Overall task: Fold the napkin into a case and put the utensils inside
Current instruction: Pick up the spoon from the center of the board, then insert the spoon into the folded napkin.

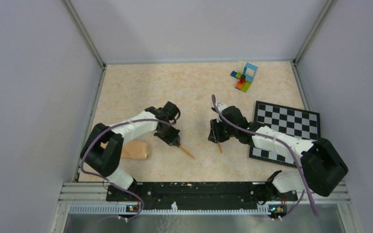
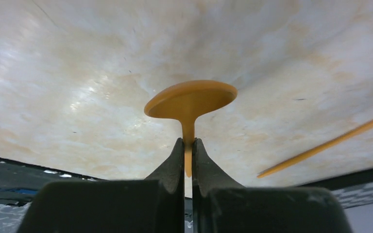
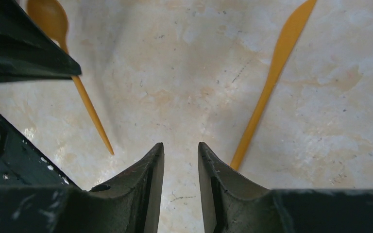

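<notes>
The widest open stretch of the marbled desk (image 1: 194, 92) ran from the middle to the far edge, with pale walls (image 1: 29, 97) on three sides. One folded napkin (image 1: 135, 149) lay by the left edge, partly under the left arm. One checkered board (image 1: 286, 127) lay along the right edge, and one cluster of toy bricks (image 1: 244, 77) sat near the far right corner. There were two utensils. The left gripper (image 2: 187, 143) was clamped on the spoon (image 2: 190, 99) just below its bowl. The knife (image 3: 272, 82) lay flat beside the right gripper (image 3: 180, 155), whose fingers stood apart, holding nothing.

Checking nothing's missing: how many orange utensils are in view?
2. The spoon is pinched in the left fingers; the knife lies on the table beside the open right fingers.
</notes>
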Tool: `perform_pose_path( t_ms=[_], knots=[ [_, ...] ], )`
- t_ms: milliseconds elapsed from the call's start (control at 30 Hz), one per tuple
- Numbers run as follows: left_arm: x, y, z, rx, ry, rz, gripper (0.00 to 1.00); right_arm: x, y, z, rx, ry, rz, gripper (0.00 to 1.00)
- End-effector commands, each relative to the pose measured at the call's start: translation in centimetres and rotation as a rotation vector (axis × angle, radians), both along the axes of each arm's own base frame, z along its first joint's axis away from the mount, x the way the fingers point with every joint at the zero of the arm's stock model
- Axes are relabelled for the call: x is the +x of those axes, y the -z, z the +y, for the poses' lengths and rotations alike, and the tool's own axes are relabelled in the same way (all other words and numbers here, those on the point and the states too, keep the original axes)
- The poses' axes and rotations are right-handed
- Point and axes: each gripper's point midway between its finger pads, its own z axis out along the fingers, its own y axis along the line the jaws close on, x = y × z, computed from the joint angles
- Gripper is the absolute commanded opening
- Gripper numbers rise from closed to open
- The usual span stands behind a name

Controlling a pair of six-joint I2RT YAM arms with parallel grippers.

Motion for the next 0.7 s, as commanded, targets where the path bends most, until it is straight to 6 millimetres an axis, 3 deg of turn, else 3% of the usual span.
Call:
perform_pose_path(
  t_ms=[0,167,233,300,467,567,667],
  knots=[
    [1.8,-6.6,5.8,0.004,0.106,-0.125,0.0,0.0,-2.4,4.6,0.138,-0.086,-0.018,0.35],
    [3.3,-12.3,17.7,0.144,0.044,-0.358,0.0,-2.5,-5.9,12.9,0.467,-0.229,0.123,0.51],
    [2.1,-12.5,22.8,0.213,-0.004,-0.33,0.0,-3.0,-6.5,15.8,0.524,-0.248,0.141,0.54],
    [1.0,-12.1,26.4,0.24,-0.047,-0.311,0.0,-3.5,-6.5,18.3,0.566,-0.257,0.172,0.55],
    [0.1,-11.5,33.3,0.416,-0.154,-0.28,0.0,-5.3,-5.7,23.0,0.717,-0.313,0.312,0.56],
    [0.3,-10.9,36.0,0.405,-0.26,-0.334,0.0,-5.3,-4.4,24.8,0.695,-0.32,0.312,0.57],
    [0.4,-9.8,37.0,0.363,-0.371,-0.374,0.0,-5.3,-3.6,26.1,0.706,-0.346,0.346,0.55]
  ],
)
